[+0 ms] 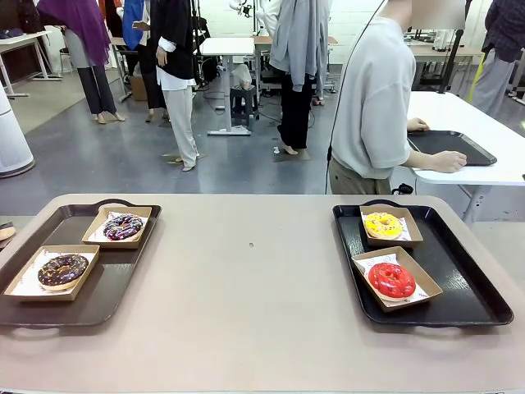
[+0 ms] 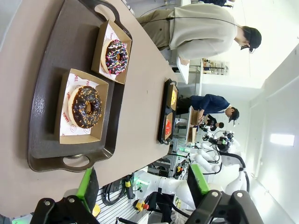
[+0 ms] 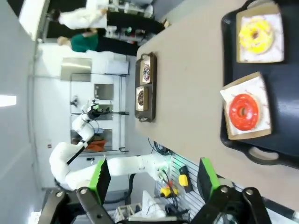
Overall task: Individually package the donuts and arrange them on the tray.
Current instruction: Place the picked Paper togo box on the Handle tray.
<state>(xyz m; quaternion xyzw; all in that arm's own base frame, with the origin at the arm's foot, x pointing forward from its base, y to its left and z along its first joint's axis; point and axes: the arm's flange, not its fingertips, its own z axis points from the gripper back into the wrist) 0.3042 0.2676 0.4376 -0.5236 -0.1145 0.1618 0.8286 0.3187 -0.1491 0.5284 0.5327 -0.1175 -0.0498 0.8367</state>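
Note:
Each donut lies in its own open, paper-lined cardboard box. On the left dark tray (image 1: 123, 271) sit the chocolate sprinkled donut (image 1: 62, 270) (image 2: 86, 106) and, behind it, the purple-pink sprinkled donut (image 1: 123, 226) (image 2: 116, 56). The right black tray (image 1: 467, 287) carries the yellow donut (image 1: 383, 224) (image 3: 255, 33) and, nearer me, the glossy red donut (image 1: 391, 280) (image 3: 243, 112). My left gripper (image 2: 142, 186) hangs open off the table's near edge, back from its tray. Likewise open with nothing between its fingers, my right gripper (image 3: 154, 179) stays back from the red donut.
A person in a grey top (image 1: 373, 98) stands beyond the far table edge, turned toward another white table with a black tray (image 1: 451, 146). The beige tabletop (image 1: 254, 279) lies bare between the two trays. More people stand farther back.

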